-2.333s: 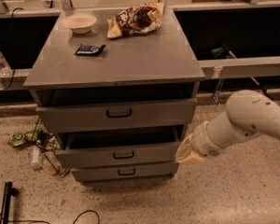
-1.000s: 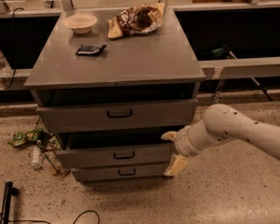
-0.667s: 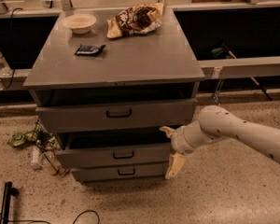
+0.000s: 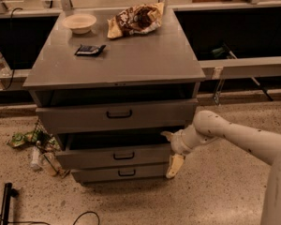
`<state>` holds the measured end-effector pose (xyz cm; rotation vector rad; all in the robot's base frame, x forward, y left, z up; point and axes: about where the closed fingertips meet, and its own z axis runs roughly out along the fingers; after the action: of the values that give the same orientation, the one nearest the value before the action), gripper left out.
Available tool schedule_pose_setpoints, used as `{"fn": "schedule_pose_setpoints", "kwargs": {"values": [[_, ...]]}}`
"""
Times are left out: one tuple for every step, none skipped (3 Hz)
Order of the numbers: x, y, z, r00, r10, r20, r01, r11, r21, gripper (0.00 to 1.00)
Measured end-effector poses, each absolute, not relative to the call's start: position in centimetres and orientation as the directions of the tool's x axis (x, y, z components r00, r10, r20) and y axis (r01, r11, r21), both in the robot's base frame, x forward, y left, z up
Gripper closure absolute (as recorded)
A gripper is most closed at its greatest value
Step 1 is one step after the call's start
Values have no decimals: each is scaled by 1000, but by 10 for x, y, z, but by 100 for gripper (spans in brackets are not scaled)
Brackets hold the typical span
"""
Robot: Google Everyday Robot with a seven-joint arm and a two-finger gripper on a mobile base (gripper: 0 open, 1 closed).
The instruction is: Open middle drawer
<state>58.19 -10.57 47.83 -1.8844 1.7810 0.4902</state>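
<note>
Floor cable (image 4: pixel 79 217): lies loose on the floor in front of the cabinet, clear of the drawers' travel.
Arm (image 4: pixel 243 137): reaches in low from the right, so the wrist meets the cabinet at drawer height.
Gripper (image 4: pixel 171 150): at the right end of the middle drawer's front. The jaws are spread, one finger above the panel's top edge and one hanging below it. Whether either touches the metal I cannot tell.
Bottom drawer (image 4: pixel 98 174): slimmest front, sits furthest back.
Middle drawer (image 4: pixel 93 157): between the other two, standing a little forward with a dark gap above its front. It looks only partly open.
Handle (image 4: pixel 124 155): small black bar at the centre, not gripped. The pull seems meant to come from the panel's edge instead.
Top drawer (image 4: pixel 75 116): tallest front, also ajar.
Litter (image 4: pixel 35 146): on the floor left of the cabinet.
Desk (image 4: pixel 145 55): carries a dark flat object (image 4: pixel 89 50), a bowl (image 4: pixel 79 22) and a snack bag (image 4: pixel 135 19), all well back from the front edge.
</note>
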Motion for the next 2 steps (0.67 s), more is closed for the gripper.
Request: {"fn": "schedule_pose_setpoints", "kwargs": {"values": [[599,-111,457,74,-819,-570,-994,-16,-106,0],[612,-111,442,76,-818,-570,-995,-24,-97,13]]}}
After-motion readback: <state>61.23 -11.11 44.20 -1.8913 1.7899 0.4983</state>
